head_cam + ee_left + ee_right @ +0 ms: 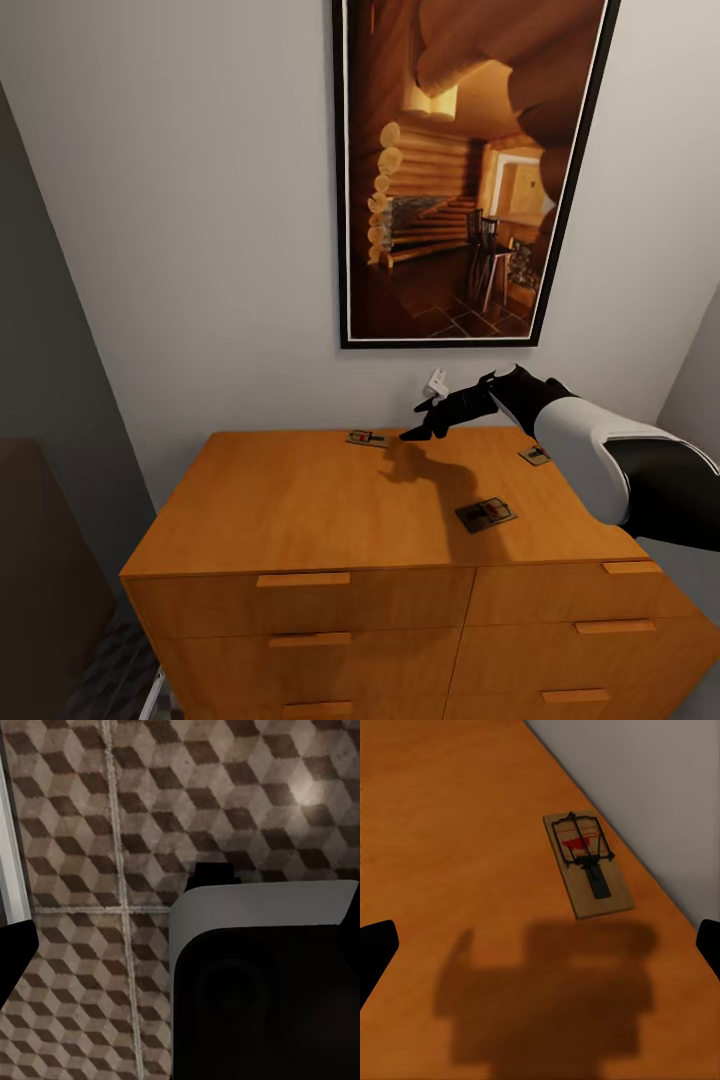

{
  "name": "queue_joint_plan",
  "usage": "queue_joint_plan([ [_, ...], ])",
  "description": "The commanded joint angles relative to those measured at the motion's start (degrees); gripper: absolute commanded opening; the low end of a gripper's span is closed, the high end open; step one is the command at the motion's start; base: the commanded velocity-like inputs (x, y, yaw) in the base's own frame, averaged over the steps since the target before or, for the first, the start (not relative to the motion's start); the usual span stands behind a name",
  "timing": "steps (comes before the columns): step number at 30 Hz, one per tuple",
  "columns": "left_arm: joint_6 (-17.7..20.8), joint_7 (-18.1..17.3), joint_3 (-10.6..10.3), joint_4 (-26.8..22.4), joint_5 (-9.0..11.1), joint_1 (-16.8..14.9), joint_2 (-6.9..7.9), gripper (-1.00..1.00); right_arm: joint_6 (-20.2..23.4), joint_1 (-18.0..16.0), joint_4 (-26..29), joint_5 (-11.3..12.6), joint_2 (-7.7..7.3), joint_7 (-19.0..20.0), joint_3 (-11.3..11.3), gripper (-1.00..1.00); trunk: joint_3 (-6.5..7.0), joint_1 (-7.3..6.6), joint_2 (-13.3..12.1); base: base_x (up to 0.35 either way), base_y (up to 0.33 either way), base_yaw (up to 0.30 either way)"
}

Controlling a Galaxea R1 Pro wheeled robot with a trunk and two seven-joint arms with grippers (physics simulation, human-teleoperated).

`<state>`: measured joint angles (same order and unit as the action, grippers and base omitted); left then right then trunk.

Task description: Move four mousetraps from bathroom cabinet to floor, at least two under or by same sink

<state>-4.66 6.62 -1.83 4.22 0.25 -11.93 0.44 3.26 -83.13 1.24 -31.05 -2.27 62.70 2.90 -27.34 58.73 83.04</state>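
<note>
- On top of the cabinet, three mousetraps lie flat, well apart from one another.
- Rear trap: near the back edge, close to the wall. Right wrist view shows the same trap — tan board, black wire bar, red mark — lying just beside the wall line.
- Front trap: right of centre, in shade, nearer the front edge.
- Right-edge trap: partly hidden by the right forearm.
- Right gripper hovers over the cabinet's back part, just right of the rear trap, not touching it. Its shadow falls on the wood beside it.
- Right fingers: dark tips at opposite edges of the wrist view, spread wide, nothing between them.
- Left wrist view: cube-pattern floor with pale grout lines; a white and black robot part covers one corner. Left finger state: cannot tell.
- Framed picture of a log interior hangs on the wall above the cabinet.
- Drawer fronts with bar handles face the camera.
</note>
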Motion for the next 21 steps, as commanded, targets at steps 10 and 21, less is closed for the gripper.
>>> queue_joint_plan([
  [10, -0.4, 0.1, -0.2, 0.3, 0.0, -0.1, -0.05, 1.00, 0.3, 0.1, 0.1, 0.3, -0.02, 0.2, 0.3, 1.00, -0.61, 0.00, 0.0, 0.000, 0.000, 0.000],
  [21, -0.4, 0.1, -0.2, 0.3, 0.0, -0.1, -0.03, 1.00, -0.9, 0.1, 0.1, 3.1, -0.02, 0.2, 0.3, 1.00, -1.33, 0.00, 0.0, 0.000, 0.000, 0.000],
])
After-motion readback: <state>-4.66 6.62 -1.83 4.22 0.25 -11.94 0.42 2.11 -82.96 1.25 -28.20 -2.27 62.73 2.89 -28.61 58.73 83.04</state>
